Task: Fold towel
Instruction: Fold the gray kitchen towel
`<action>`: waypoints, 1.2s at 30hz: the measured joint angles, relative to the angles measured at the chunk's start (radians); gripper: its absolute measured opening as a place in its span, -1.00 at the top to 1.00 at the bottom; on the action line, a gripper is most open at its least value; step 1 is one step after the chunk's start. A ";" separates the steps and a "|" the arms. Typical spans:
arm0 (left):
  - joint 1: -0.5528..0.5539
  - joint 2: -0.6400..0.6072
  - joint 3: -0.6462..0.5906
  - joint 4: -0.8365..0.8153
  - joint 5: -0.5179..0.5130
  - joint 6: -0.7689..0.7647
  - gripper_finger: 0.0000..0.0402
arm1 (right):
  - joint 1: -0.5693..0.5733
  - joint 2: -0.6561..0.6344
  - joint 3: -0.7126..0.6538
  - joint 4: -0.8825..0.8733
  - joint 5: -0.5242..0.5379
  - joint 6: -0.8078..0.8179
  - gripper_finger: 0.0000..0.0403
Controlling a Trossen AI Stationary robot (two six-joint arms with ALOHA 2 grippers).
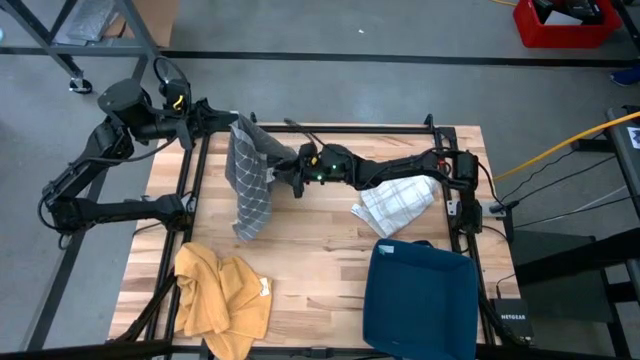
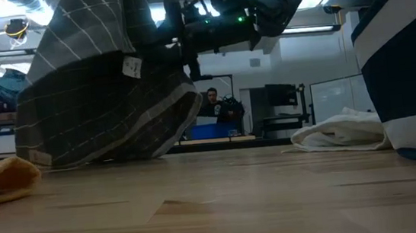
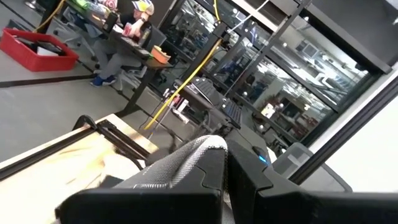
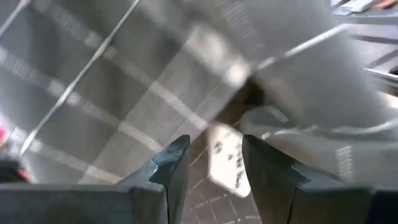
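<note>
A grey plaid towel (image 1: 250, 180) hangs from my left gripper (image 1: 232, 124) near the table's far left edge. Its lower end (image 2: 104, 146) rests crumpled on the wood. My left gripper (image 3: 225, 171) is shut on the towel. My right gripper (image 1: 288, 172) reaches in from the right, level with the towel's right edge. In the right wrist view my right gripper (image 4: 214, 158) is open. The towel's white label (image 4: 225, 155) and the cloth (image 4: 124, 93) lie just ahead, between its fingers. My left gripper pinches the grey towel by an upper corner (image 3: 200, 148), bunched between its two fingers. The towel hangs below the hold, with its lower end on the table (image 1: 250, 228). My right gripper: I cannot tell whether its fingers (image 4: 177, 158) touch the towel's edge.
A white checked towel (image 1: 396, 204) lies crumpled at the right. A yellow towel (image 1: 222, 296) lies in a heap at the near left corner. A dark blue bin (image 1: 420, 300) stands at the near right. Bare wood (image 1: 320, 250) shows in the middle. A person (image 2: 213, 101) sits far behind the table.
</note>
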 joint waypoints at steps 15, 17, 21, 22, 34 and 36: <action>-0.086 0.012 0.000 0.000 0.001 0.077 1.00 | -0.053 0.000 0.000 0.087 -0.191 0.168 0.25; -0.100 0.025 0.000 0.001 0.001 0.078 1.00 | -0.047 0.000 0.000 0.075 -0.192 0.178 0.25; -0.125 0.054 0.000 0.001 0.001 0.076 1.00 | -0.048 0.000 0.000 0.049 -0.163 0.183 0.25; -0.130 0.060 0.000 0.001 0.000 0.075 1.00 | -0.048 0.001 0.000 0.047 -0.163 0.183 0.25; -0.143 0.076 0.000 0.110 0.000 0.070 1.00 | -0.048 0.001 0.000 0.015 -0.242 0.236 0.25; -0.143 0.075 0.000 0.103 0.001 0.068 1.00 | -0.048 0.001 0.000 0.017 -0.243 0.236 0.25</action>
